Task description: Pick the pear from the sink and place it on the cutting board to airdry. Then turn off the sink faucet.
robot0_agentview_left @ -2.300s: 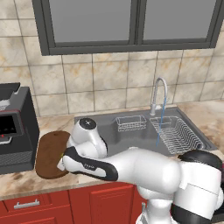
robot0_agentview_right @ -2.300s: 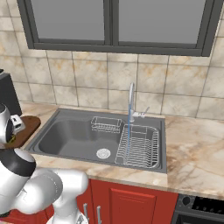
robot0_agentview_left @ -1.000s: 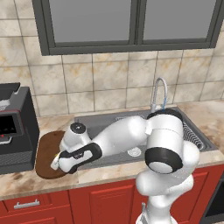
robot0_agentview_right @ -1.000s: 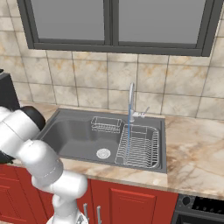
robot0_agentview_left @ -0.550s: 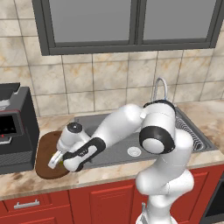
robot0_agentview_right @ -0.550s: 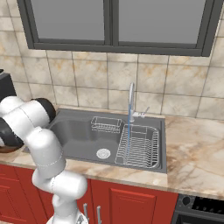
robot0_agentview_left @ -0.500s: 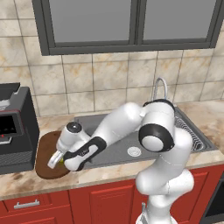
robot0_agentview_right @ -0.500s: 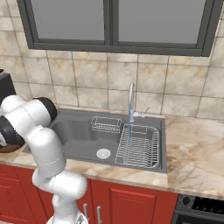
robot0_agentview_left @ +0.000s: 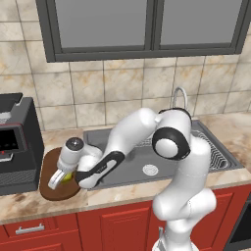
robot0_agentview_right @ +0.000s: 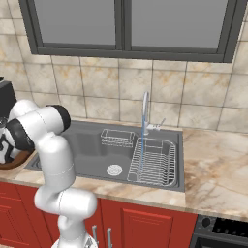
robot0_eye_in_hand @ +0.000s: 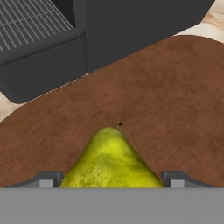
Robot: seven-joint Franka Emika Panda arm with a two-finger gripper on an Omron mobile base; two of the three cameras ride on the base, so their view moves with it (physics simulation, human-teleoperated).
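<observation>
The gripper has come down over the cutting board during the last second, and the arm's elbow has swung upright over the front edge of the sink. The gripper is clamped on the pear: in the hand view the fruit sits between the two finger tips, stem end pointing away, with brown board surface directly beyond it. In the left base view the pear shows as a yellow-green patch under the hand, over the middle of the board at the left end of the table.

Judgement: the carry phase is finished and the release is the step in hand. Whether the pear already touches the board cannot be told. A release from any height could let the rounded fruit roll toward the board's edge.

Beyond the board stands the black appliance, close to the board's far rim.

Farther off, the sink faucet is running; a thin blue stream falls into the drying rack. The faucet step is not yet done.
</observation>
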